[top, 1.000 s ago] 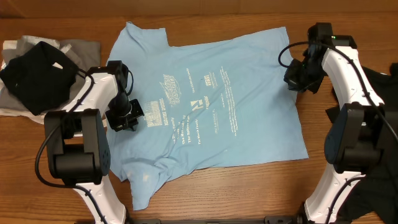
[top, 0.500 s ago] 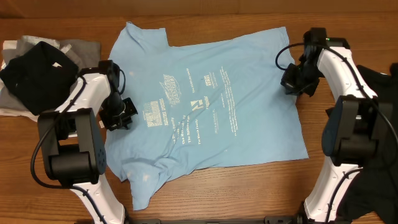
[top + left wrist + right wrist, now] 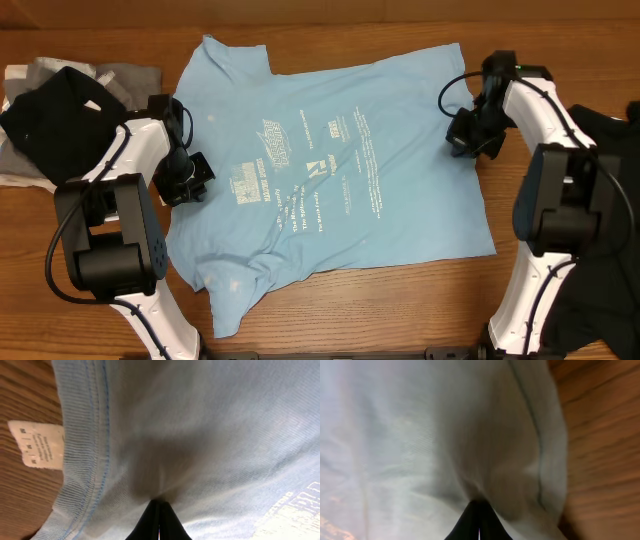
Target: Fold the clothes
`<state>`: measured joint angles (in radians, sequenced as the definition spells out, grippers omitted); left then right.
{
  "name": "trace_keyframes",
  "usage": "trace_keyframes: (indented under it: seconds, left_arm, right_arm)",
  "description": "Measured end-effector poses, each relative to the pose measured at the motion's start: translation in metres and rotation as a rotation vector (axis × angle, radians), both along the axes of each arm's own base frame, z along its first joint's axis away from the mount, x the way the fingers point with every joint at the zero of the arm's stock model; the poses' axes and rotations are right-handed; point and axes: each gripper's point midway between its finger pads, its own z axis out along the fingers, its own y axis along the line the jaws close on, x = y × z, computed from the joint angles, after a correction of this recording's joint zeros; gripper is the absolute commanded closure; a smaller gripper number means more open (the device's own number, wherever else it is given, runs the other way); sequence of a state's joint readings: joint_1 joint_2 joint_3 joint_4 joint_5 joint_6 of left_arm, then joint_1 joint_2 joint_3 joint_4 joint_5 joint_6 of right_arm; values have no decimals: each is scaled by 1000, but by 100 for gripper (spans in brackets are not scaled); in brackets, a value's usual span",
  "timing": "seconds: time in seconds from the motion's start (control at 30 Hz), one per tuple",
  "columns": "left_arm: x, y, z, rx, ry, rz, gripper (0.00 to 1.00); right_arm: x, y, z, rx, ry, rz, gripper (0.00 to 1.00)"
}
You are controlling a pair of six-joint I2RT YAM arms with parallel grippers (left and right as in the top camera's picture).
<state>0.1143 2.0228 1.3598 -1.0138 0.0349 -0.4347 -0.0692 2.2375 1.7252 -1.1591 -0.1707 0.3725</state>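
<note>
Left gripper [image 3: 186, 178]: has slid toward 9 o'clock to the collar, jaws pressed shut on T-shirt [image 3: 340, 150] | T-shirt: flat mid-table [image 3: 400, 315], print up | Right gripper [image 3: 467, 133]: has edged inward at the 3 o'clock hem, shut jaws pressing on cloth | Meaning: neither edge gripped, shirt being smoothed flat.

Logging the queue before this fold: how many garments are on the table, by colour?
Light blue: 1, the T-shirt
Black: 2, the left black garment and the right black garment
Grey: 1, the grey garment under the left black one
Total: 4; a white edge beneath the left pile is too hidden to count
</note>
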Motion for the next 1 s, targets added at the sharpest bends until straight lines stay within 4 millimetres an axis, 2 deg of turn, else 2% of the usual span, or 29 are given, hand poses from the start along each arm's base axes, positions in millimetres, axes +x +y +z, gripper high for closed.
trace_keyframes:
  seconds: [0.07, 0.57, 0.9, 1.0]
  left_arm:
    - [0, 4, 0, 11, 1, 5, 96]
    - [-2, 49, -1, 32, -20, 105, 96]
    - [6, 64, -1, 43, -67, 115, 96]
    - [3, 64, -1, 37, -53, 91, 96]
  right_arm:
    - [-3, 2, -8, 10, 22, 0, 96]
    - [-1, -1, -9, -25, 20, -21, 96]
    - [1, -6, -10, -54, 17, -43, 95]
    - [2, -6, -10, -58, 15, -41, 94]
